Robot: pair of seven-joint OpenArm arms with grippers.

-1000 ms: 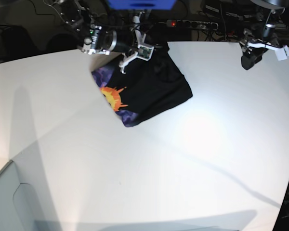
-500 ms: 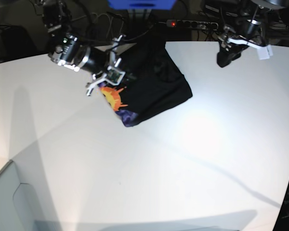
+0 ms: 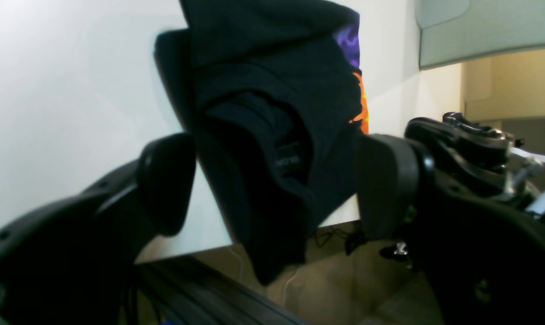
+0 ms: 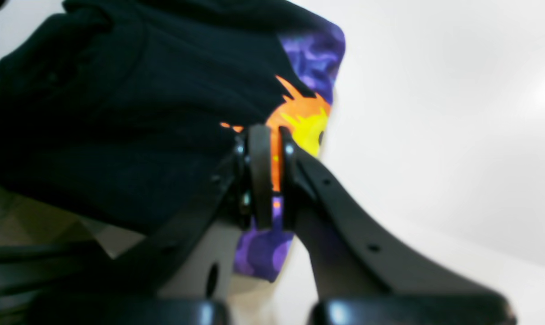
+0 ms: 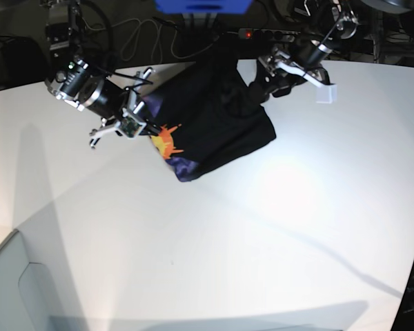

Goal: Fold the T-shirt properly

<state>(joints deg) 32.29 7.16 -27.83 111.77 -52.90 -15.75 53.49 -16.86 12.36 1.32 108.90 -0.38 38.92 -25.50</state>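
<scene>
The black T-shirt [image 5: 221, 117] lies bunched at the back of the white table [image 5: 262, 241], with its sun print [image 5: 165, 141] facing front left. My right gripper [image 5: 146, 129] is shut, and its tips rest at the sun print [image 4: 306, 122]; the shut fingers [image 4: 260, 171] lie over the cloth. My left gripper [image 5: 261, 86] hovers at the shirt's back right corner. It is open, with its pads [image 3: 166, 180] wide apart on either side of a dark fold of the T-shirt [image 3: 272, 135] that droops over the table's edge. Neither pad touches the cloth.
A power strip [image 5: 276, 33] and cables lie behind the table's back edge. A grey panel [image 5: 14, 289] sits at the front left corner and shows as the grey panel [image 3: 480, 27] in the left wrist view. Floor shows below the table edge [image 3: 187, 243].
My right arm swung left, from above the shirt to its printed left edge, staying shut. My left arm came in from the far right to the shirt's back corner and opened its jaws.
</scene>
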